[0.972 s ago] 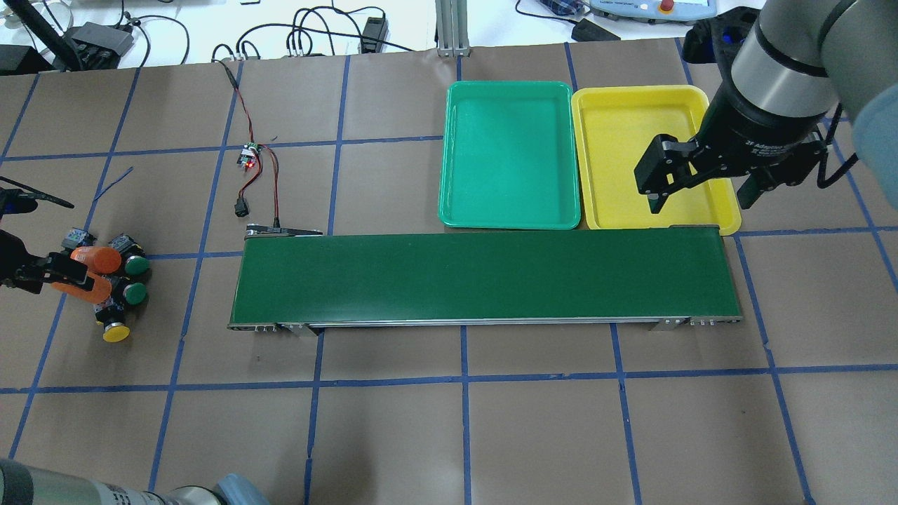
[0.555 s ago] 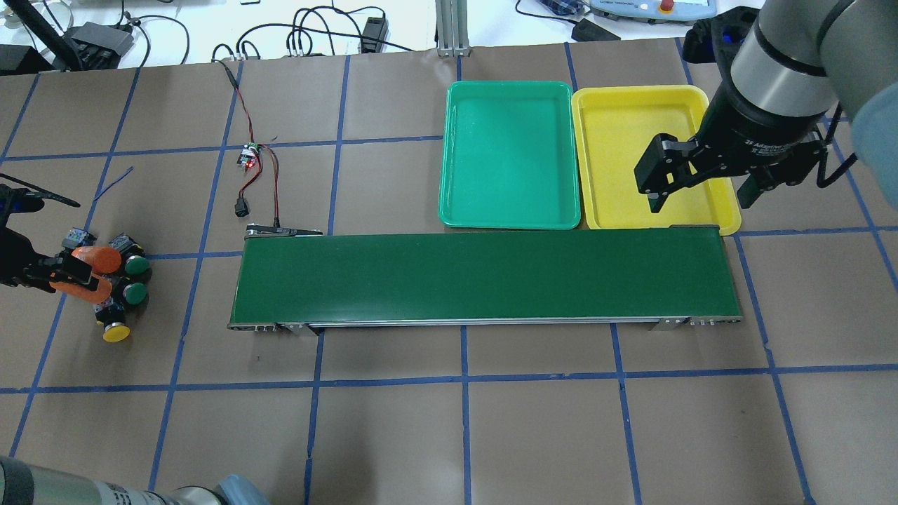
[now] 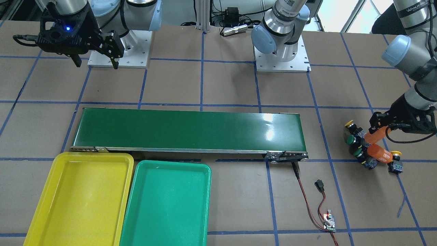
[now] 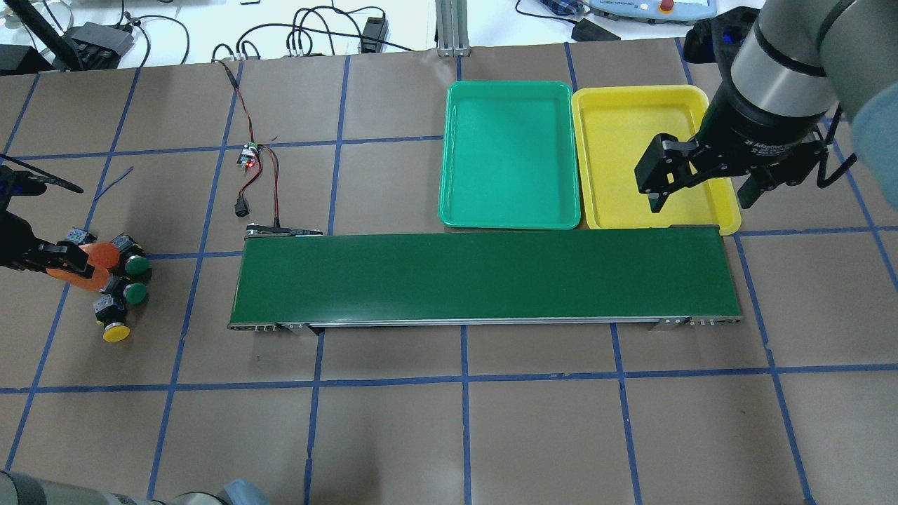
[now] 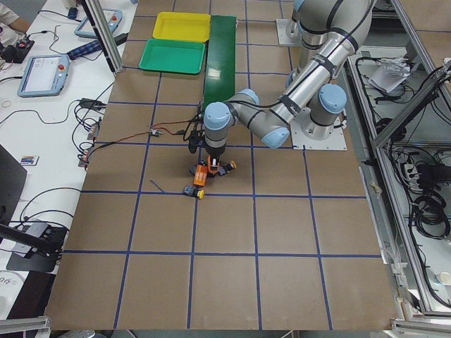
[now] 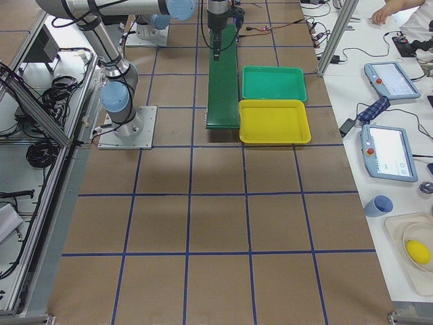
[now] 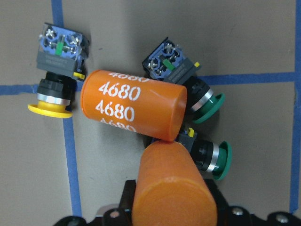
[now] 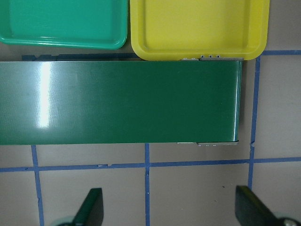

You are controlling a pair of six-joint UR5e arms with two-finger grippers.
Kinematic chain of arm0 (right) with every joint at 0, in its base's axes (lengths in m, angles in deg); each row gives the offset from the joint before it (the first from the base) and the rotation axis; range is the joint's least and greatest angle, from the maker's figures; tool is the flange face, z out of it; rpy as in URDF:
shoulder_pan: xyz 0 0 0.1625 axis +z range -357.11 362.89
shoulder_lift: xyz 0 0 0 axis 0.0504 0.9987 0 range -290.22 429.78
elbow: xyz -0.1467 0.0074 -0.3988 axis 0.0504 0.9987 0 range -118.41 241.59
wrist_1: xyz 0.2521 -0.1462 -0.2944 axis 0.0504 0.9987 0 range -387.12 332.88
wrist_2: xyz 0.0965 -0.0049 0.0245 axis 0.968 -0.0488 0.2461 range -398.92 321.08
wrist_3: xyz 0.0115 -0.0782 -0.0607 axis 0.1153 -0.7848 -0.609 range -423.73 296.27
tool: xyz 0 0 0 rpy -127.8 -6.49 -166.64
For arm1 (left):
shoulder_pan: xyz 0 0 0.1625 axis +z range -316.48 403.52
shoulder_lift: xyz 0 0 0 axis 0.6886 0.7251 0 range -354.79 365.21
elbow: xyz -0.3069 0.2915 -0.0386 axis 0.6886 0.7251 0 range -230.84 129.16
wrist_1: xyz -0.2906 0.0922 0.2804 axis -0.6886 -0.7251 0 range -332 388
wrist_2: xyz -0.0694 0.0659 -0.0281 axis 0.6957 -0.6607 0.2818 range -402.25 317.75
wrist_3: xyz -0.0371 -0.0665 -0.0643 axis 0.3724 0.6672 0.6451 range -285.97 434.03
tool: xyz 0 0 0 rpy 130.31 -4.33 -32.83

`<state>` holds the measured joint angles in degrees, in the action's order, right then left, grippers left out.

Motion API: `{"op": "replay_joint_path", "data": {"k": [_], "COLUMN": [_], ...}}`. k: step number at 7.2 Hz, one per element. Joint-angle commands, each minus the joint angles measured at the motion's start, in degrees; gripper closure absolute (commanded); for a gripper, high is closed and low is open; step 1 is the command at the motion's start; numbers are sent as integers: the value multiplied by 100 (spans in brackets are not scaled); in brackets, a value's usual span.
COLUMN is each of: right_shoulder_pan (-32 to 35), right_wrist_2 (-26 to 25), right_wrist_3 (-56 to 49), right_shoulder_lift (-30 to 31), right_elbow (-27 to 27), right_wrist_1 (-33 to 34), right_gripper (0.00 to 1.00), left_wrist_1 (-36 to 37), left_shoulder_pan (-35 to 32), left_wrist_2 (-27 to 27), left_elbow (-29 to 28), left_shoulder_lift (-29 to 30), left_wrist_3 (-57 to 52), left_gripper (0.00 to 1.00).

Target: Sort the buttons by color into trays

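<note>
The long green belt (image 4: 484, 277) crossed the desk. By its right end sat the green tray (image 4: 511, 154) and yellow tray (image 4: 617, 140), nothing inside. The right gripper (image 4: 701, 202) hung there, jaws wide open and bare. On the left gripper (image 3: 377, 131), the jaws looked closed on an orange cylinder (image 7: 169, 197) that hid the fingers. Two green buttons (image 7: 188, 80) and two yellow buttons (image 7: 55, 77) lay on their sides just beside it, green caps toward the belt, so this arm was nearer.
</note>
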<state>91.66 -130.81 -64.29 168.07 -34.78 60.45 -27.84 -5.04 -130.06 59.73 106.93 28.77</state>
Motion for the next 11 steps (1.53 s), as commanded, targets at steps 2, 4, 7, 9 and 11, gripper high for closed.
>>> {"op": "replay_joint_path", "data": {"k": [2,4,7,9,11], "right_shoulder_pan": [0,0,0,0,0], "right_wrist_2": [-5,-5,-14,-101,-84], "right_wrist_3": [12,12,20,12,12], "right_shoulder_lift": [-12,5,5,-3,-3], "right_elbow": [-5,-5,-5,-5,-5], "right_wrist_1": [50,50,41,33,33], "right_gripper": [0,0,0,0,0], "left_wrist_1": [-620,-588,-447,-296,-332], "left_shoulder_pan": [-1002,-1819,-2779,-3088,-3238], "left_wrist_2": [18,27,45,298,317], "left_elbow": [43,331,386,420,587], "left_shoulder_lift": [-705,-829,-857,-803,-803], "left_wrist_3": [629,1673,2679,2759,2811], "left_gripper": [76,77,77,77,68]}}
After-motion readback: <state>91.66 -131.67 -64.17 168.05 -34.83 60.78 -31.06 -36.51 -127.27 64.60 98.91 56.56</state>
